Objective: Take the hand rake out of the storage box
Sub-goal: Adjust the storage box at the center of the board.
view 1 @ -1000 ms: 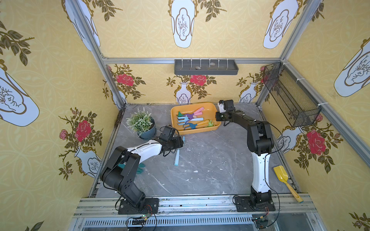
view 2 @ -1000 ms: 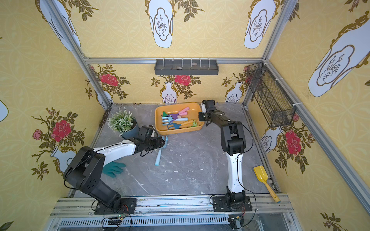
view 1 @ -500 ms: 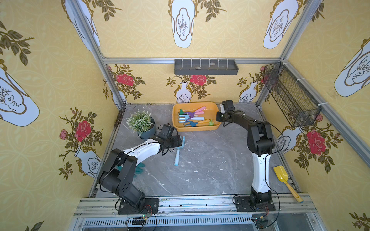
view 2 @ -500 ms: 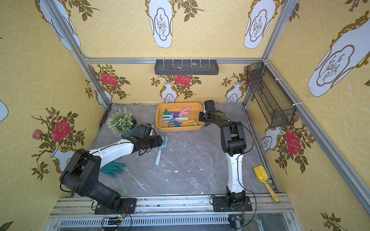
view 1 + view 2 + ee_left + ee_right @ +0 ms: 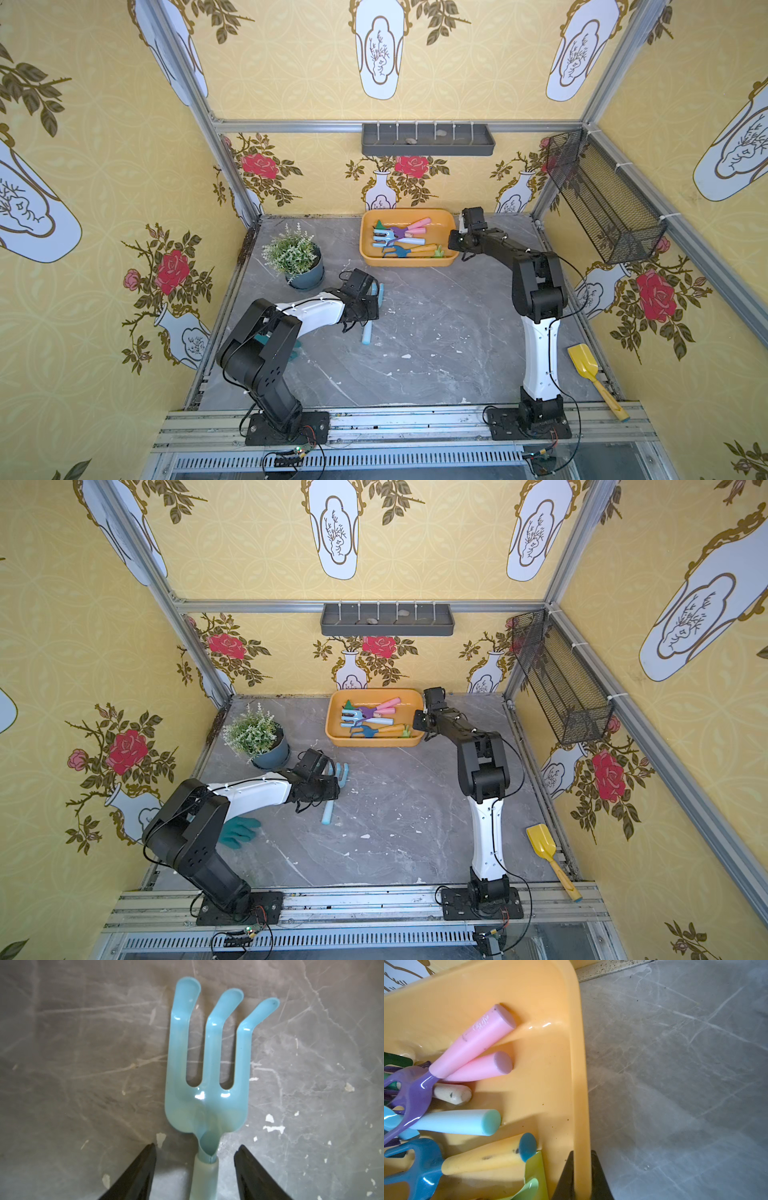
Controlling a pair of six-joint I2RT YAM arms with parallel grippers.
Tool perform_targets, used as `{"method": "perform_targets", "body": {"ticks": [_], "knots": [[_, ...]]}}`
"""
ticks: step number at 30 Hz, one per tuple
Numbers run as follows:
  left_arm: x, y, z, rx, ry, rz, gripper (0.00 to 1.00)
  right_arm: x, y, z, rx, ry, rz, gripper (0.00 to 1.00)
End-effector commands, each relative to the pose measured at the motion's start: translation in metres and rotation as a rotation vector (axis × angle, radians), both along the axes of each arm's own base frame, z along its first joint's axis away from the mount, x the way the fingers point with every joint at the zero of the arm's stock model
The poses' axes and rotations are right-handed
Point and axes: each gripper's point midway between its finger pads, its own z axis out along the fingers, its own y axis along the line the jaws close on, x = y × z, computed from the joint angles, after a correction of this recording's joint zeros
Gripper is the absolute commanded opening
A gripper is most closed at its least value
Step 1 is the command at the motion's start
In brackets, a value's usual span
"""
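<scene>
Hand rake (image 5: pixel 368 334), pale blue plastic with three bent tines, lies flat on the grey marbled tabletop (image 5: pixel 436 332) at about nine o'clock from its middle. It is well apart from the shallow orange-yellow plastic storage box (image 5: pixel 409 262). The box sits at twelve o'clock against the back wall, with other coloured tools inside.

The right gripper (image 5: pixel 582 1152) is clamped on the box's rim at its three o'clock end, steadying it. The left gripper (image 5: pixel 195 1146) hovers over the rake's neck. Its jaws are apart, one on either side, and neither touches the plastic.

The rake is not yet delivered, so what comes next is a clean grasp. The left gripper should close on the neck. The right should then let go of the rim without tugging the box.

Only the left wrist view shows the clear gaps beside the neck; in both top views the wrist hides them. Only the right wrist view shows the rim pinched between the jaws. A teal rubber glove (image 5: pixel 239 831) at eight o'clock appears in a top view but in neither wrist view.
</scene>
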Motion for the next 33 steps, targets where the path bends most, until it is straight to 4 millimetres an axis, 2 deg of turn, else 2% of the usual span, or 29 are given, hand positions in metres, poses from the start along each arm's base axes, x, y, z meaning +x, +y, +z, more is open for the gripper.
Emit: {"method": "perform_targets", "body": {"ticks": [1, 5, 8, 13, 19, 27, 33], "knots": [[0.003, 0.000, -0.005, 0.012, 0.007, 0.008, 0.55, -0.007, 0.001, 0.001, -0.011, 0.016, 0.014, 0.11], [0.014, -0.003, -0.005, 0.014, -0.009, 0.017, 0.39, -0.012, 0.006, -0.001, -0.007, 0.024, 0.036, 0.11], [0.023, -0.008, -0.005, 0.017, -0.013, 0.020, 0.36, -0.015, 0.007, -0.002, -0.003, 0.031, 0.043, 0.12], [0.035, -0.002, -0.008, 0.042, -0.017, 0.041, 0.30, -0.016, 0.006, -0.002, -0.002, 0.028, 0.048, 0.13], [0.040, 0.005, -0.007, 0.044, -0.021, 0.077, 0.31, -0.017, 0.006, -0.002, -0.002, 0.029, 0.053, 0.13], [0.055, -0.005, -0.005, -0.008, -0.022, 0.134, 0.31, -0.015, 0.008, -0.006, 0.008, 0.031, 0.061, 0.14], [0.054, -0.009, -0.002, -0.075, -0.029, 0.192, 0.29, -0.016, 0.009, 0.001, 0.002, 0.017, 0.073, 0.26]]}}
